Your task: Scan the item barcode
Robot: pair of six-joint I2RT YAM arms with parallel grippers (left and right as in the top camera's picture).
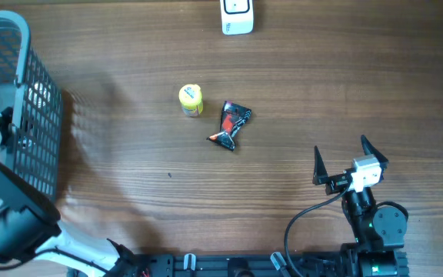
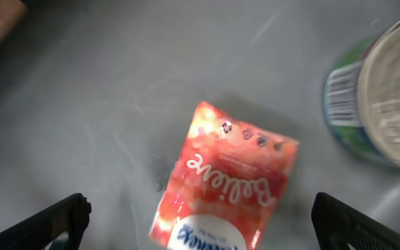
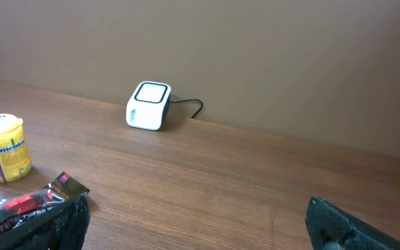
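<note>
Wooden table (image 1: 321, 92) holds yellow tub (image 1: 191, 100) labelled "mentos"

Black jointed right arm (image 1: 375, 225) low at right of overhead view, white camera block (image 1: 366, 172) on wrist, black two-finger right gripper (image 1: 343, 156) pointing up-frame, jaws spread wide, gripping nothing. Black-and-white left arm (image 1: 10, 215) at far left edge of overhead view, tip not made out there. From left wrist view: black left gripper (image 2: 200, 223) fingertips (image 2: 57, 222) in both lower corners, wide apart, gripping nothing.
</note>
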